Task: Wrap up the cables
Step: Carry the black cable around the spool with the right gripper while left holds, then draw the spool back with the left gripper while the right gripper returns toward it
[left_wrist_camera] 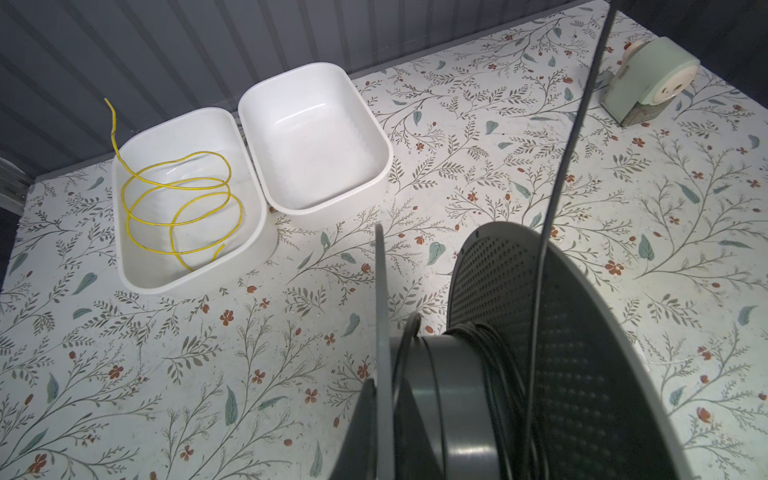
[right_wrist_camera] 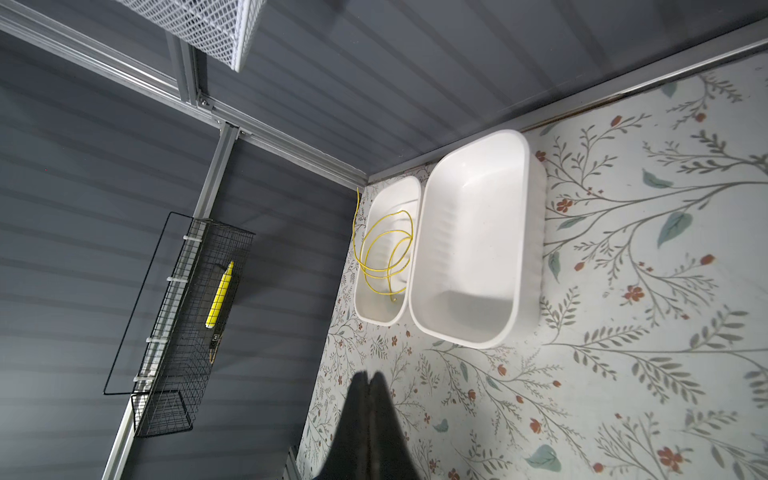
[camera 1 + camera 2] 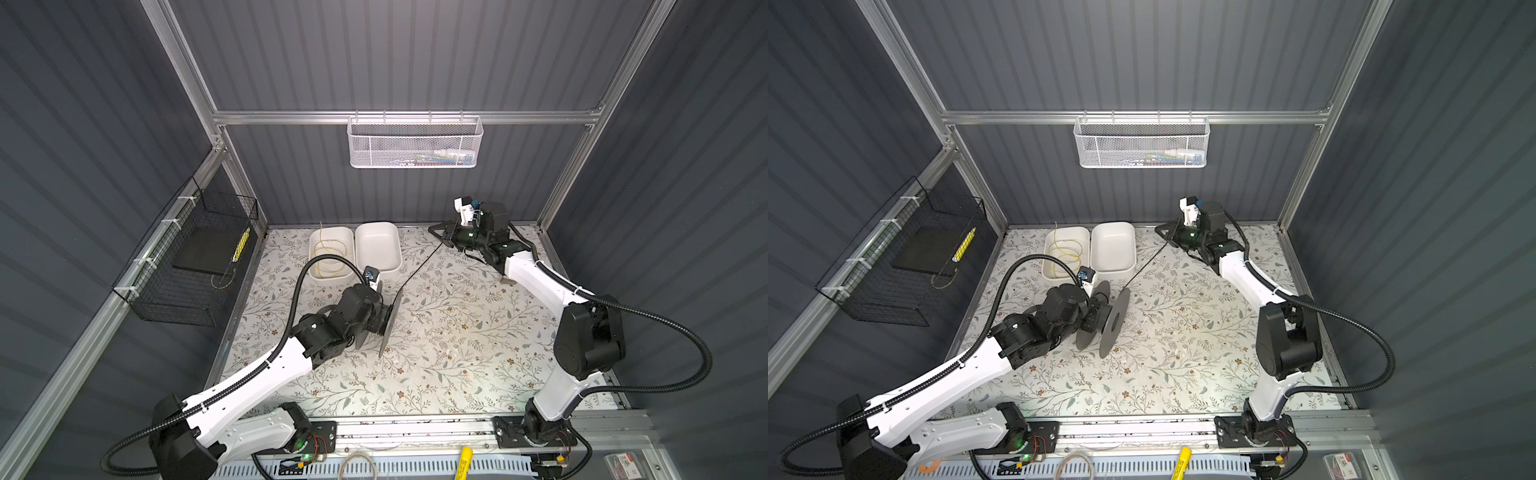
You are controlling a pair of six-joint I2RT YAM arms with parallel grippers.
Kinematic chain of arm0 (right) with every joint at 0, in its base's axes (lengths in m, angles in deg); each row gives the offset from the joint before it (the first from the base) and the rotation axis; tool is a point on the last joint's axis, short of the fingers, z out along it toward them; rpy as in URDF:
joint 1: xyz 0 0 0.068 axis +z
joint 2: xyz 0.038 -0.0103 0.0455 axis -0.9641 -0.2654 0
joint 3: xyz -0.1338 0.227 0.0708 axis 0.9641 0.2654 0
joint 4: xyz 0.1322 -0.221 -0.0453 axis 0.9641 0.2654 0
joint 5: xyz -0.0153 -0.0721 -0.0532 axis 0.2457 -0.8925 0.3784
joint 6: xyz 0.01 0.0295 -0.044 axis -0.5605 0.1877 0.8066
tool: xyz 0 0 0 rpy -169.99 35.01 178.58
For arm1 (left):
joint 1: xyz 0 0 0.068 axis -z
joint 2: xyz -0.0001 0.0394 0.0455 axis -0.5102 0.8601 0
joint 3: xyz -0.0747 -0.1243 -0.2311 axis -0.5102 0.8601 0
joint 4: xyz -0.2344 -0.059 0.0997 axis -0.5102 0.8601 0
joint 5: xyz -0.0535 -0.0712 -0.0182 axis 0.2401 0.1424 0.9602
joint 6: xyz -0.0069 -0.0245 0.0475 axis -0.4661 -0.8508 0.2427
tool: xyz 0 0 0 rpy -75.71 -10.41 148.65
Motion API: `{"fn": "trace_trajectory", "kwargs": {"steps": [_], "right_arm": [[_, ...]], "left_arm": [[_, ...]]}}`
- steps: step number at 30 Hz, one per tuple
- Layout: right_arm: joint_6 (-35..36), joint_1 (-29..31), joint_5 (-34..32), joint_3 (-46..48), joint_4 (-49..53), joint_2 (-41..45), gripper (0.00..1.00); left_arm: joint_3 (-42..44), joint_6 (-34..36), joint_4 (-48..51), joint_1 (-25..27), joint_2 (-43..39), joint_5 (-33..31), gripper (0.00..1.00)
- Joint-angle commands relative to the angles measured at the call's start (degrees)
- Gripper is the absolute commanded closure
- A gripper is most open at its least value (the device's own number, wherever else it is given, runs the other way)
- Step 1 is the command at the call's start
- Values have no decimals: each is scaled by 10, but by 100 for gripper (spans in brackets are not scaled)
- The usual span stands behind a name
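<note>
The cord [image 3: 419, 268] is being held taut above the table [image 3: 457, 353], between the spool [image 3: 391, 323], where its turns are being kept wound, and the right gripper [image 2: 369, 378], closed on it. The spool is being clamped by the left gripper [image 3: 379, 316].

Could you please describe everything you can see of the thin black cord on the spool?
The black cord is thin, smooth and flexible-looking. Several turns lie wound around the hub of the grey spool, bunched against its perforated flange. One strand leaves the hub, crosses that flange's rim and runs straight and taut through the air, in both top views, to the shut right gripper, which seems to pinch it; the contact itself is hidden.
</note>
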Motion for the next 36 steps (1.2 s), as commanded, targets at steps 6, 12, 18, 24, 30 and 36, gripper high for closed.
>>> {"fn": "trace_trajectory", "kwargs": {"steps": [6,12,18,24,30,36], "right_arm": [[-35,-73,-28,0,-96,14,95],[-36,-95,-22,-15,-85,11,99],[-38,-83,-12,-10,-95,13,100],[-19,-80,-26,-19,-83,14,100],[29,-79,-62,-65,-35,-16,100],[70,-72,-107,-42,-23,-35,100]], "left_arm": [[-1,6,113,1,-9,-2,100],[-13,13,119,1,-2,0,100],[-19,16,107,1,9,7,100],[-24,31,111,1,11,29,100],[-40,62,122,1,-16,85,100],[-88,64,139,1,-38,108,100]]}}
